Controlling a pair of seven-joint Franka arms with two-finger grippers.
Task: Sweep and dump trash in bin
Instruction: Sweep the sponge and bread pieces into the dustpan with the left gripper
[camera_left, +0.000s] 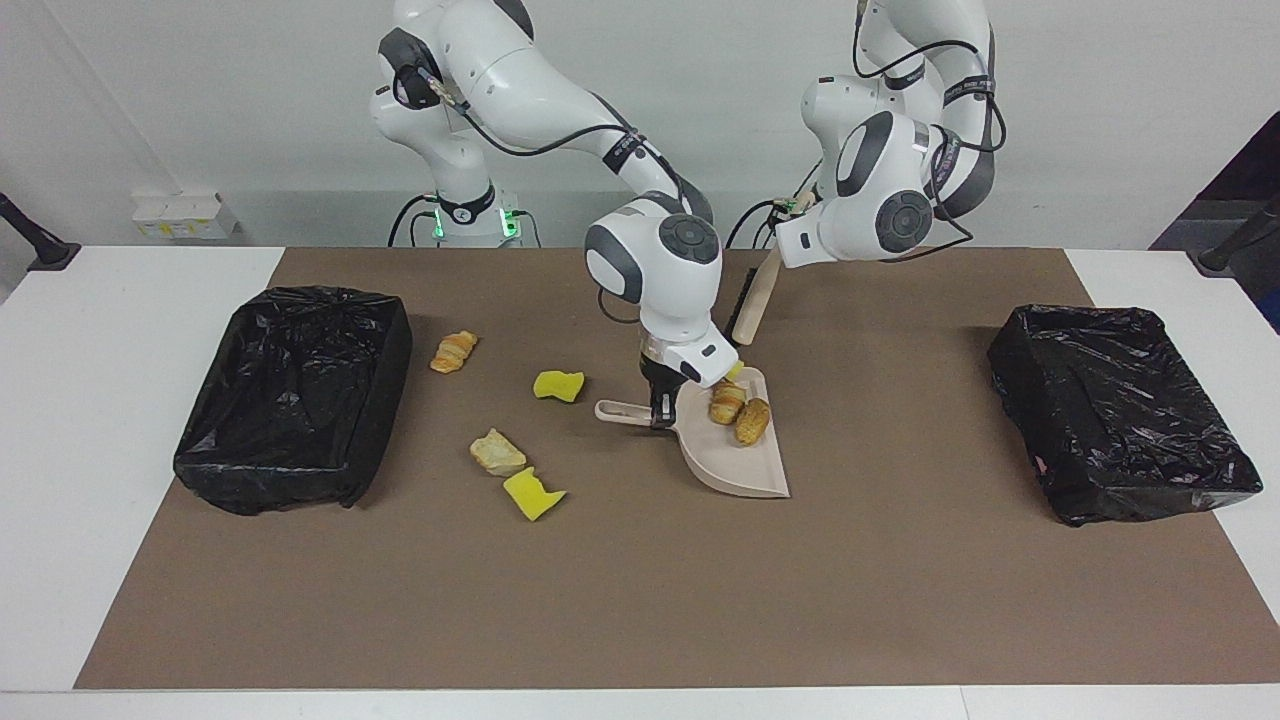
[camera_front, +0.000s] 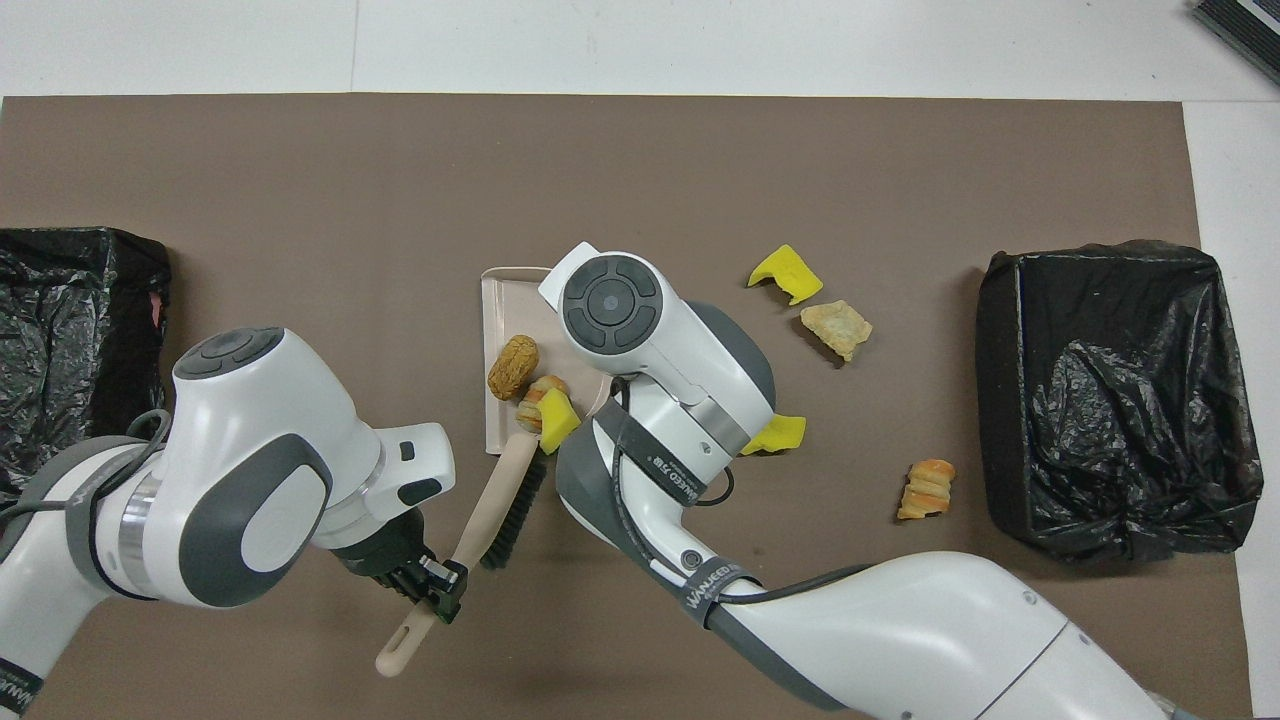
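Three scraps (camera_left: 738, 412) in dustpan (camera_left: 745, 470), handle toward right arm's end, right fingers (camera_left: 660, 408) gripping it, left fingers (camera_front: 430, 585) clamping brush (camera_front: 495, 505)

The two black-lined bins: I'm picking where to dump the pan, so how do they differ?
The bin toward the right arm's end has four scraps on the mat beside it; the bin toward the left arm's end has none nearby. In the facing view both sit slightly skewed to the table. Both are black-bagged, and no scraps show in either.
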